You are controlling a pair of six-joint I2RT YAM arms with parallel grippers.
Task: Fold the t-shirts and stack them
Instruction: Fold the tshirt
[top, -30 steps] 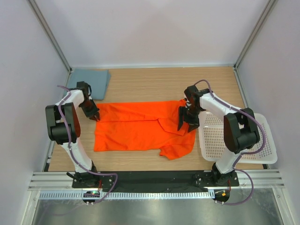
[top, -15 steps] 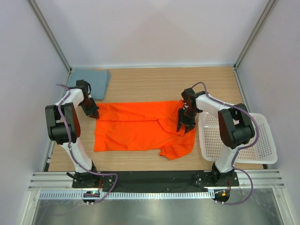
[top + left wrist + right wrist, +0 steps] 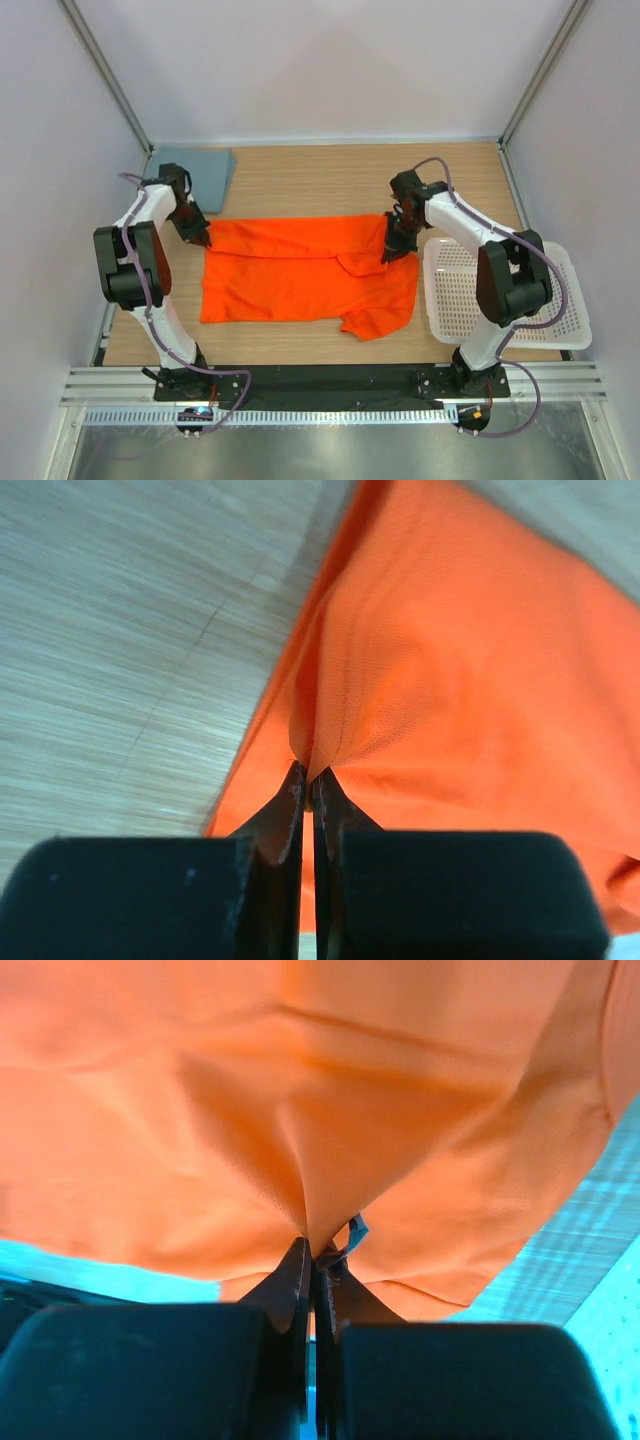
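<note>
Top external view: bright orange fabric t-shirt (image 3: 290, 275) lies spread flat, long axis left to right between the arms. Folded grey-blue fabric t-shirt (image 3: 195, 170) sits at far left. Left gripper (image 3: 203, 241) is clamped on the orange shirt's far-left corner, and right gripper (image 3: 392, 252) is clamped on a fold inward of its right edge.

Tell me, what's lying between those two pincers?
The orange shirt fills that whole stretch, spread flat on the table. In the top view the left pincer pinches one end of it and the right pincer a fold near the other.
</note>
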